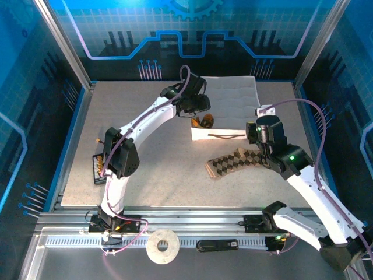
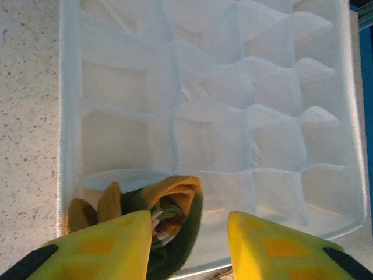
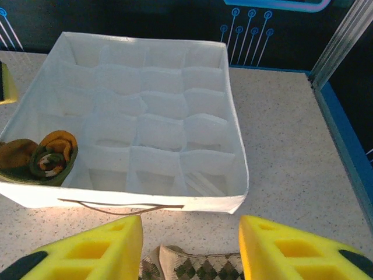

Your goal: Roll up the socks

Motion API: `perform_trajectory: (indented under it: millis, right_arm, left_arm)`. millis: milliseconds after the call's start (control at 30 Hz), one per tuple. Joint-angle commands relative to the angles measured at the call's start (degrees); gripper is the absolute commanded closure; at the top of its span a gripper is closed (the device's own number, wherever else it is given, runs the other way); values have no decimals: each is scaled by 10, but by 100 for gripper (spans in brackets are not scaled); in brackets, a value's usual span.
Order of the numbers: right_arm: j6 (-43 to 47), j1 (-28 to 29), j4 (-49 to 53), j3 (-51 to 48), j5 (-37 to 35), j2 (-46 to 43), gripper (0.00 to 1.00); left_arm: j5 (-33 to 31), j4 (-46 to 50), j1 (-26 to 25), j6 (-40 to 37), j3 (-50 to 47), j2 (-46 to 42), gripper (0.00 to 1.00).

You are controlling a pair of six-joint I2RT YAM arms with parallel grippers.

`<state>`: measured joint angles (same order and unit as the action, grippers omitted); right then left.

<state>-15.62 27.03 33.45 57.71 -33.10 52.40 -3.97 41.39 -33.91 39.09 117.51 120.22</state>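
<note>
Hovering with left pincer (image 2: 189, 236) partly open, empty, just above rolled olive sock (image 2: 175, 204) in a corner cell of white box (image 3: 236, 169); likewise with right pincer (image 3: 189, 245) partly open, empty, over argyle sock (image 1: 233, 162) on bench (image 1: 157, 175).

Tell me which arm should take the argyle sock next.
Right. Its open right gripper hangs over the flat argyle sock in front of the white box. The left gripper is over the box, by the rolled green sock.
</note>
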Motion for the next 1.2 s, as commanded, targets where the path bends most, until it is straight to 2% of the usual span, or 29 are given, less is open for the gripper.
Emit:
perform_trajectory:
  millis: [0,100,200,300,367,400,467,667,767,900,1033,1167]
  right_arm:
    - [-12,-12,3,-3,21,3,55]
    - [-17,-14,4,-6,28,4,55]
    - [-20,-16,5,-8,32,6,56]
    - [-21,-18,6,-9,35,7,56]
    - [-22,-20,6,-10,41,9,57]
    - [-24,-21,8,-11,45,11,57]
    - [-27,-23,11,-11,51,13,57]
    - [-37,-25,8,-13,61,21,58]
    - [-38,-24,6,-9,66,27,58]
    - [-42,-24,5,-8,70,31,59]
    - [-43,-24,8,-10,72,27,60]
    - [-43,-25,10,-13,69,22,60]
  left_arm:
    - [21,44,-2,8,27,25,61]
    - [18,62,-3,0,76,57,61]
    - [13,118,-8,-22,148,102,67]
    - [-21,174,-15,-31,171,113,72]
    - [-51,216,-15,-8,168,99,76]
    - [-57,230,-14,5,159,87,76]
    - [-53,244,-12,24,142,64,67]
    - [-48,345,-14,78,165,59,65]
    - [-44,353,-14,81,163,68,63]
    - [-41,340,-13,72,206,103,63]
    - [-47,305,-13,59,229,122,71]
    - [-27,334,-6,50,270,167,80]
